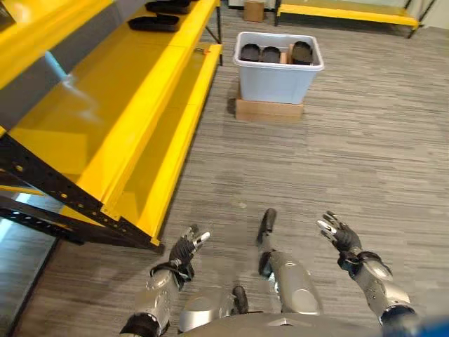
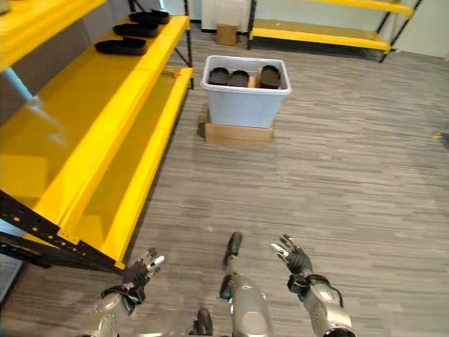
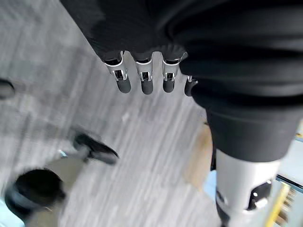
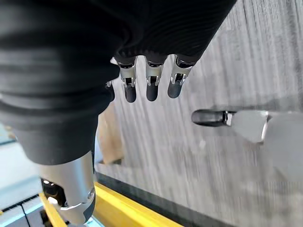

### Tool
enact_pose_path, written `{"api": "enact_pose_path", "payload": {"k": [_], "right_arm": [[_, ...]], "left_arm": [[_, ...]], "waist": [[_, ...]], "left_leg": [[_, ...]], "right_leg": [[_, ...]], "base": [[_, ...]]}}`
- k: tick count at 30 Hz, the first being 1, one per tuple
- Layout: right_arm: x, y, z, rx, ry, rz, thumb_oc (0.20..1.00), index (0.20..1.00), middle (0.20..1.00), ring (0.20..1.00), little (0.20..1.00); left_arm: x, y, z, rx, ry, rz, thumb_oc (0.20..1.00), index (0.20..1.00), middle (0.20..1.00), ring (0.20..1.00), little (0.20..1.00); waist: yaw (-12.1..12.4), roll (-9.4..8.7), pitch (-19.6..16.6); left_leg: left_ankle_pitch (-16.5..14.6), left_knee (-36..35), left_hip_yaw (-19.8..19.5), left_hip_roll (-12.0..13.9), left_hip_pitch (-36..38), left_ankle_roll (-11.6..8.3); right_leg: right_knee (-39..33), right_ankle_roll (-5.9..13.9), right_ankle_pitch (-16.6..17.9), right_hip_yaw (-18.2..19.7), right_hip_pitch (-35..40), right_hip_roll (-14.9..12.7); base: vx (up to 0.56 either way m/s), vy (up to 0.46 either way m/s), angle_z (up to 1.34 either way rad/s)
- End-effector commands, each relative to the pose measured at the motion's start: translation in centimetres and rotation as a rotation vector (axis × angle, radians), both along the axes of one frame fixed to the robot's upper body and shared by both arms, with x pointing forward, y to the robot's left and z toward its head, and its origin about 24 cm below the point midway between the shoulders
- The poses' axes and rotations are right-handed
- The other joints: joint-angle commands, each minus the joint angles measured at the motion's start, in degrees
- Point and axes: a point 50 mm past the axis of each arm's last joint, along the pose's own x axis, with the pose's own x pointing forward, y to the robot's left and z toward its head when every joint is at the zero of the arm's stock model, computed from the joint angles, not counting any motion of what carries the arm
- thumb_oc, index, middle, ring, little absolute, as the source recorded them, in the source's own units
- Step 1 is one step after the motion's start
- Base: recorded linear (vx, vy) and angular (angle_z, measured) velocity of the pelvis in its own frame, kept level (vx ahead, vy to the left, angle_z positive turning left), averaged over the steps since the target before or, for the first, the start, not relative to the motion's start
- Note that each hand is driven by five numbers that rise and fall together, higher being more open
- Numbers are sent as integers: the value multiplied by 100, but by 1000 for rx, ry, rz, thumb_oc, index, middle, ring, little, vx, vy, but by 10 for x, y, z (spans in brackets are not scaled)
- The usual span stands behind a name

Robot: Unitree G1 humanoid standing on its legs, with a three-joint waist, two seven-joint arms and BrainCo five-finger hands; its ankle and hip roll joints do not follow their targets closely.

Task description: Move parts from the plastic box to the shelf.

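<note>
Both hands are empty and held low over the grey floor [image 1: 365, 140]. The left hand [image 1: 186, 247] has its fingers [image 3: 124, 80] relaxed and nearly straight, holding nothing, and the right hand [image 1: 339, 235] is likewise spread loosely, its fingers [image 4: 151, 85] hanging free above bare flooring. The plastic box [image 1: 277, 77] stands well ahead of both hands, a little nearer the right one's line, resting on a flat cardboard base [image 1: 269, 110]. Several dark parts [image 1: 271, 53] stand in it along its far side, so the box is not yet emptied. The yellow shelf [image 1: 140, 105] runs forward on the far side of the left hand, and a few dark parts [image 2: 121, 46] already lie on its upper level far ahead, level with the box or past it. Judging from that, the task is partly done: some parts are placed, at least three or four remain, and neither hand is near the box, so an approach and another pick seem to come next. How many parts lie lower in the box cannot be told, since its wall hides the inside. The shelf's far end is in view, with three placed parts on it. A second yellow rack [image 2: 319, 35] and a small carton [image 2: 226, 34] show beyond the box.
</note>
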Motion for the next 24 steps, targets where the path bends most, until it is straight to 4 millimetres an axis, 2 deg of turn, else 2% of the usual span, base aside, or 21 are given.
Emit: {"api": "enact_pose_path", "payload": {"k": [1, 3, 4, 6, 9, 13, 17, 18, 19, 20, 21, 22, 23, 24], "right_arm": [[36, 5, 39, -88, -225, 75, 1000, 1000, 1000, 1000, 1000], [36, 2, 39, -106, -222, 72, 1000, 1000, 1000, 1000, 1000], [35, 0, 39, -112, -220, 58, 1000, 1000, 1000, 1000, 1000], [34, -6, 38, -151, -199, -6, 1000, 1000, 1000, 1000, 1000], [29, -20, 39, -334, -157, -171, 1000, 1000, 1000, 1000, 1000], [19, -42, 47, -540, -125, -452, 1000, 1000, 1000, 1000, 1000], [18, -45, 53, -595, -137, -493, 1000, 1000, 1000, 1000, 1000], [17, -45, 52, -594, -130, -481, 1000, 1000, 1000, 1000, 1000], [15, -44, 48, -565, -115, -471, 1000, 1000, 1000, 1000, 1000], [14, -44, 48, -568, -112, -475, 1000, 1000, 1000, 1000, 1000], [14, -45, 47, -567, -111, -481, 1000, 1000, 1000, 1000, 1000], [13, -47, 47, -557, -108, -496, 1000, 1000, 1000, 1000, 1000], [13, -47, 47, -555, -107, -501, 1000, 1000, 1000, 1000, 1000], [12, -51, 47, -569, -106, -500, 1000, 1000, 1000, 1000, 1000]], "left_arm": [[39, 4, 35, 74, -204, -82, 1000, 1000, 1000, 1000, 1000], [39, 4, 36, 78, -211, -92, 1000, 1000, 1000, 1000, 1000], [39, 4, 37, 80, -215, -96, 1000, 1000, 1000, 1000, 1000], [38, 4, 38, 75, -212, -85, 1000, 1000, 1000, 1000, 1000], [36, 1, 38, 56, -220, -82, 1000, 1000, 1000, 1000, 1000], [42, -12, 44, 32, -257, -106, 1000, 1000, 1000, 1000, 1000], [52, -22, 53, 11, -309, -125, 1000, 1000, 1000, 1000, 1000], [56, -25, 57, 15, -327, -121, 1000, 1000, 1000, 1000, 1000], [63, -29, 62, 25, -357, -105, 1000, 1000, 1000, 1000, 1000], [65, -30, 64, 9, -363, -93, 1000, 1000, 1000, 1000, 1000], [66, -30, 65, 1, -366, -87, 1000, 1000, 1000, 1000, 1000], [69, -33, 68, 0, -377, -88, 1000, 1000, 1000, 1000, 1000], [70, -33, 69, 5, -384, -93, 1000, 1000, 1000, 1000, 1000], [74, -37, 74, 15, -403, -119, 1000, 1000, 1000, 1000, 1000]], "waist": [[-137, -205, -519], [-139, -174, -572], [-154, -192, -616], [-173, -62, -721], [-247, 44, -896], [-453, 198, -1046], [-572, 303, -1063], [-609, 321, -1065], [-633, 316, -1082], [-646, 317, -1093], [-653, 319, -1100], [-675, 312, -1116], [-678, 308, -1115], [-662, 139, -992]], "left_leg": [[63, -883, -339, 116, 554, -274], [13, -837, -335, 109, 565, -281], [17, -790, -293, 68, 533, -282], [-162, -749, -264, 153, 659, -306], [-102, -622, -190, 182, 752, -420], [382, -193, 49, 377, 643, -658], [746, 323, 76, 416, 437, -830], [859, 597, 96, 409, 308, -896], [1155, 1054, 258, 483, 114, -1054], [1375, 1295, 344, 546, 30, -1168], [1457, 1383, 370, 565, -3, -1213], [1763, 1825, 472, 640, -203, -1356], [1845, 1991, 503, 678, -305, -1397], [1827, 3314, 840, 1073, -1075, -1454]], "right_leg": [[-205, -32, 859, 99, 626, 204], [-48, -108, 737, 47, 637, 225], [66, -220, 673, -26, 614, 189], [263, -284, 401, -81, 685, 315], [393, -474, 132, -193, 719, 431], [511, -783, -236, -212, 657, 695], [565, -1007, -472, -102, 625, 902], [555, -1081, -553, -40, 653, 985], [505, -1209, -664, -74, 737, 1046], [441, -1268, -692, -78, 791, 1075], [411, -1293, -705, -73, 815, 1088], [279, -1365, -737, -7, 933, 1116], [220, -1386, -734, 22, 976, 1128], [52, -1431, -729, 159, 1269, 1007]], "base": [[748, -129, 58], [416, -97, 33], [398, -101, 13], [407, -89, 9], [446, -135, 4], [343, -130, 17], [206, -85, 1], [261, -217, -60], [206, -220, -66], [140, -184, -49], [80, -124, -20], [68, -103, -12], [124, -214, -6], [118, -171, -1]]}}
